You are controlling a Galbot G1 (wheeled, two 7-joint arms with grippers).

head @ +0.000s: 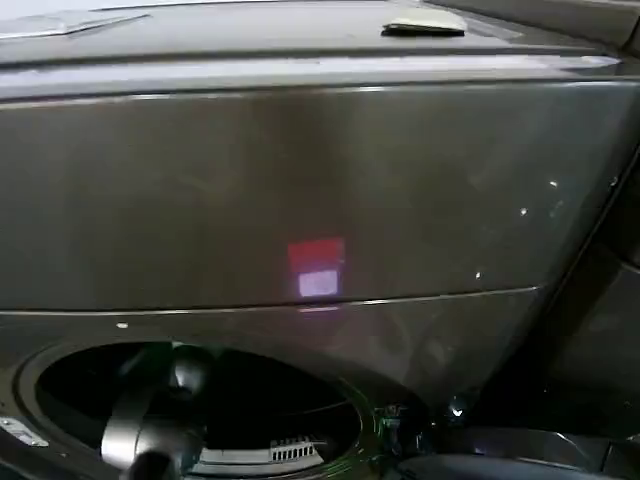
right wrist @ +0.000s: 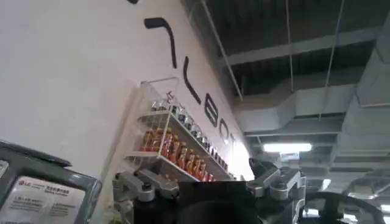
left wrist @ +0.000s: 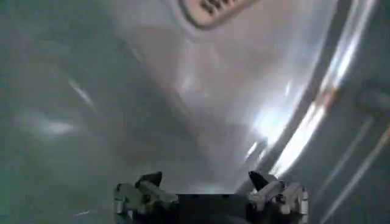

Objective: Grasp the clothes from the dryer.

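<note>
Left gripper (left wrist: 207, 182) is hanging inside the dryer (head: 300, 200) drum, fingers spread wide, gripping nothing; clothes can't be made out there. Right gripper (right wrist: 210, 182) is pointing up, also wide apart, bare, before a bottle shelf (right wrist: 177, 146).

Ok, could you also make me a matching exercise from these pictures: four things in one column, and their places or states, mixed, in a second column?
Things:
1. left gripper
2. right gripper
3. bottles
4. LG label

Places or states:
A. in rows on a white wall shelf
B. open, inside the drum of the dryer
C. on a silver machine
D. open, near the white wall

Pairs: 1-B, 2-D, 3-A, 4-C
</note>
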